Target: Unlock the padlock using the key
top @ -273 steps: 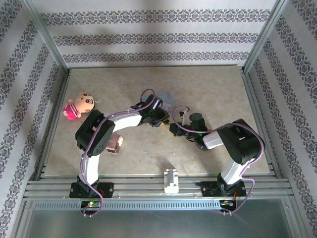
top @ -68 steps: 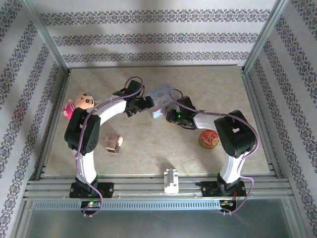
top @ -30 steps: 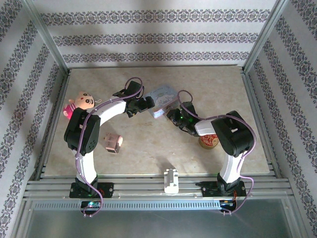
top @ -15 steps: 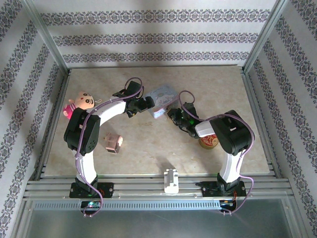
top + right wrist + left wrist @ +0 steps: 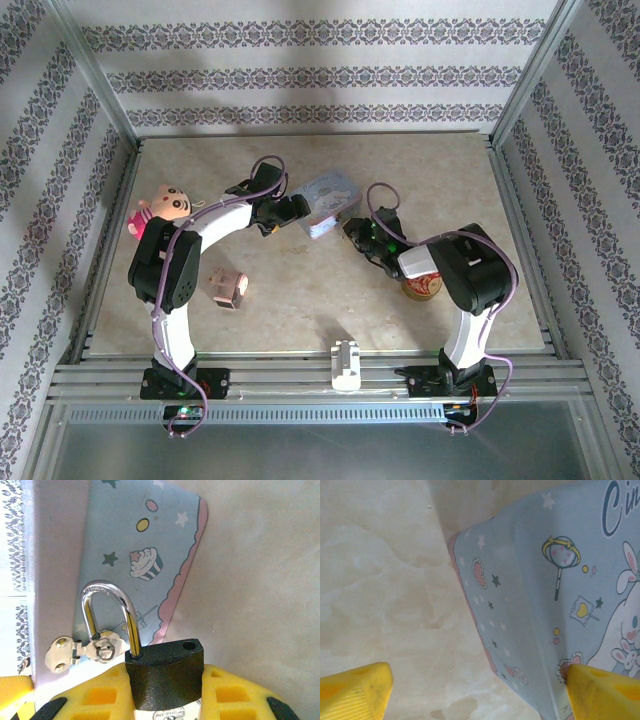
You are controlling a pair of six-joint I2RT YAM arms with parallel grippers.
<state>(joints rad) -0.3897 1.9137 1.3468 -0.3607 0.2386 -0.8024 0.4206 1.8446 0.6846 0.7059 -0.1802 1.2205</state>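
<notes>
Holding steady, right tool (image 5: 165, 700) clenched on padlock (image 5: 165, 672), left tool (image 5: 477, 690) released, straddling tin (image 5: 545, 595) edge.

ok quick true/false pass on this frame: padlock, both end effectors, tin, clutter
1. The right end effector grips the padlock by its dark body. True.
2. The shackle is latched at both ends. False: one hole in the body stands empty, so the shackle is swung open.
3. The left end effector is clamped shut on the tin. False: its fingers stand wide apart, at the tin's corner.
4. A plush doll lies near the table's left edge. True.
</notes>
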